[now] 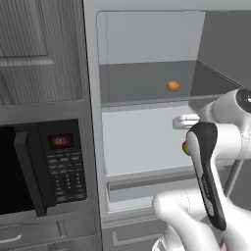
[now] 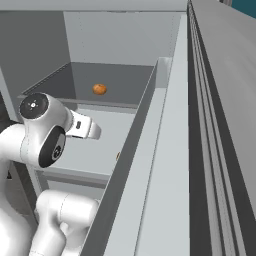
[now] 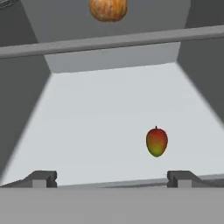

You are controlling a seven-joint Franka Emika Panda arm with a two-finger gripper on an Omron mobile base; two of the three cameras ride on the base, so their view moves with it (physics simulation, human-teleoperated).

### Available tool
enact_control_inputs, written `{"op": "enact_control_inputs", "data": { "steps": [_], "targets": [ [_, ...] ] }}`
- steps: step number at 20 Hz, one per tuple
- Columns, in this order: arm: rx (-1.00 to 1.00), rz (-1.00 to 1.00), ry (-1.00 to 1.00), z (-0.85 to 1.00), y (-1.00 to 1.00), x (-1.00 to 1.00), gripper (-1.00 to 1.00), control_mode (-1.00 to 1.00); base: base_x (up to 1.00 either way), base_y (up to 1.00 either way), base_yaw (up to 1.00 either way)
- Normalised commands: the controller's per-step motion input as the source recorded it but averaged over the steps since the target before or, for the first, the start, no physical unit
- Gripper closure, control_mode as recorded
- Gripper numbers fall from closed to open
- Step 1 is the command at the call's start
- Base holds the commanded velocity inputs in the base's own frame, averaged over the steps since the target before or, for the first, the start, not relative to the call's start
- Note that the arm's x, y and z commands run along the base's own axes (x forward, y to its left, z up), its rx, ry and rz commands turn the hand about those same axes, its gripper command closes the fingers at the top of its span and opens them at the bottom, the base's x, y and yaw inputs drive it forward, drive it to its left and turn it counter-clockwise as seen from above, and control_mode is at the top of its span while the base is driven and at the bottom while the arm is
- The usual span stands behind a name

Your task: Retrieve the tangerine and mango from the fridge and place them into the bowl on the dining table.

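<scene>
- Small egg-shaped red-to-yellow-green mango sits alone on the pale lower shelf of the tall light-grey fridge, ahead of the gripper and off toward one fingertip side.
- Small round plain orange tangerine rests on the dark shelf above, well apart from the mango.
- Jaws stand wide, nothing between them.
- Handling guess: mango is light, firm, smooth-skinned and likely to roll; take it across the narrow middle, not end to end.
- Obstacles: the upper shelf's front lip overhangs the reach (little headroom, probably); the open fridge door walls one side.
- Black microwave sits left of the fridge, out of the way.
</scene>
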Motion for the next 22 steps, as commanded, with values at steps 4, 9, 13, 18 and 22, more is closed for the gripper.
{"op": "enact_control_inputs", "data": {
  "steps": [4, 9, 13, 18, 22],
  "targets": [
    [0.0, 0.12, 0.0, 0.53, 0.04, 0.28, -1.0, -1.0, 0.0, 0.0, 0.0],
    [0.0, 0.05, -0.07, 0.37, 0.09, 0.41, -1.0, -1.0, 0.0, 0.0, 0.0],
    [-0.01, 0.0, -0.12, 0.21, 0.05, 0.25, -1.0, -1.0, 0.0, 0.0, 0.0],
    [0.0, 0.0, -0.1, 0.13, 0.0, 0.1, -1.0, -1.0, 0.0, 0.0, 0.0],
    [0.0, 0.0, 0.0, 0.03, 0.0, 0.12, -1.0, -1.0, 0.0, 0.0, 0.0]
  ]
}}
